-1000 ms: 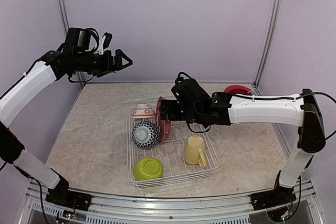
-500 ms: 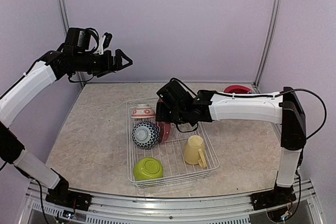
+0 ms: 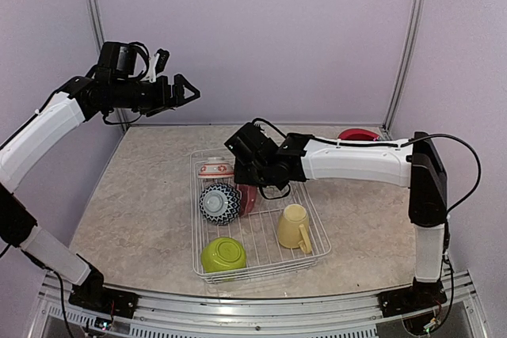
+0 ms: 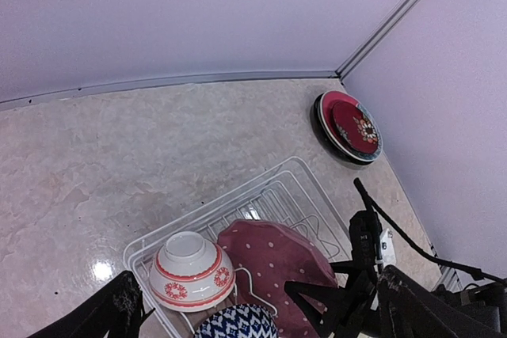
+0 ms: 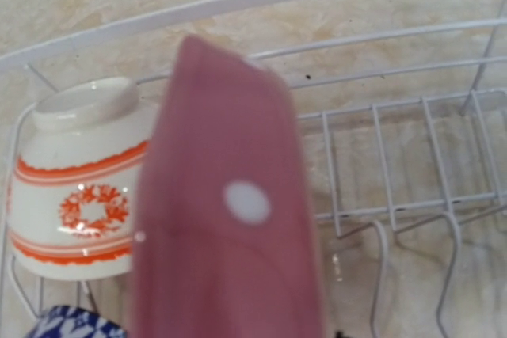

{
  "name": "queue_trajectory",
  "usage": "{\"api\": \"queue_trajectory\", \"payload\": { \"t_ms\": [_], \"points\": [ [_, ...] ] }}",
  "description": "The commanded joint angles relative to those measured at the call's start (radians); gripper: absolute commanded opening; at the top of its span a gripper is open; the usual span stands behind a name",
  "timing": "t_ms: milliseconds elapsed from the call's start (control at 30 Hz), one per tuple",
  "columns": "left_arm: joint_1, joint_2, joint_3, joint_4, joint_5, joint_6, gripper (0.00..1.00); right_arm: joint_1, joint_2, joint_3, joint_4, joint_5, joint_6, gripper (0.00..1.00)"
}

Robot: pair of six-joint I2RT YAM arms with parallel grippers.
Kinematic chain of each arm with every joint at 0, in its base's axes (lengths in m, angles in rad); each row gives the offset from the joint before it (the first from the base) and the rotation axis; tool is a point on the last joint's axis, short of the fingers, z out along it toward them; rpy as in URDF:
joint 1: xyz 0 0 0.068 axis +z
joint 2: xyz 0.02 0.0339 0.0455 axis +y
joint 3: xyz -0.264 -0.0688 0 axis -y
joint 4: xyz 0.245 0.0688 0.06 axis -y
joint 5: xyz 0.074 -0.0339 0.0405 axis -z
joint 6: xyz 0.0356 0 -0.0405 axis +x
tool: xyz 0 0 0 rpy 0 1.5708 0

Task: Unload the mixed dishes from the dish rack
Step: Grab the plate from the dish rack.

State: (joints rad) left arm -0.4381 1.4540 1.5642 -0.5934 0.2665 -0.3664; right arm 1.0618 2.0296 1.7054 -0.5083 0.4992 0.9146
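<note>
dish rack (image 3: 261,247) under right tool (image 3: 247,175), grip on pink dotted plate (image 5: 226,219) unclear; left tool (image 3: 187,89) apart aloft

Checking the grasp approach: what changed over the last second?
The right arm swung left over the rack, bringing the right claw up to the pink dotted plate; whether it grips yet is unclear. The plate, the bowls and the mug have not visibly moved. The left arm stays raised, left claw open.
</note>
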Motion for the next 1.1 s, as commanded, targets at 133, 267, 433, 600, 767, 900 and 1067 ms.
{"api": "queue_trajectory", "payload": {
  "t_ms": [133,267,433,600,767,900,1067],
  "points": [
    [0.004,0.017,0.016,-0.008,0.031,-0.005,0.99,0.020,0.039,0.041,-0.070,0.047,0.000,0.36],
    [0.006,0.011,0.014,-0.008,0.017,0.000,0.99,0.025,0.044,0.046,-0.067,0.055,-0.003,0.33],
    [0.004,0.005,0.011,-0.008,0.005,0.003,0.99,0.031,0.047,0.060,-0.084,0.088,-0.012,0.28],
    [0.004,-0.003,0.010,-0.007,-0.005,0.006,0.99,0.034,0.049,0.066,-0.103,0.106,-0.006,0.19],
    [0.003,-0.011,0.011,-0.006,-0.003,0.006,0.99,0.039,0.050,0.103,-0.118,0.113,-0.008,0.08],
    [0.003,-0.018,0.008,-0.003,-0.003,0.006,0.99,0.047,0.045,0.143,-0.154,0.143,-0.008,0.00],
    [0.004,-0.014,0.007,-0.002,-0.001,0.003,0.99,0.061,0.065,0.256,-0.255,0.235,-0.010,0.00]
  ]
}}
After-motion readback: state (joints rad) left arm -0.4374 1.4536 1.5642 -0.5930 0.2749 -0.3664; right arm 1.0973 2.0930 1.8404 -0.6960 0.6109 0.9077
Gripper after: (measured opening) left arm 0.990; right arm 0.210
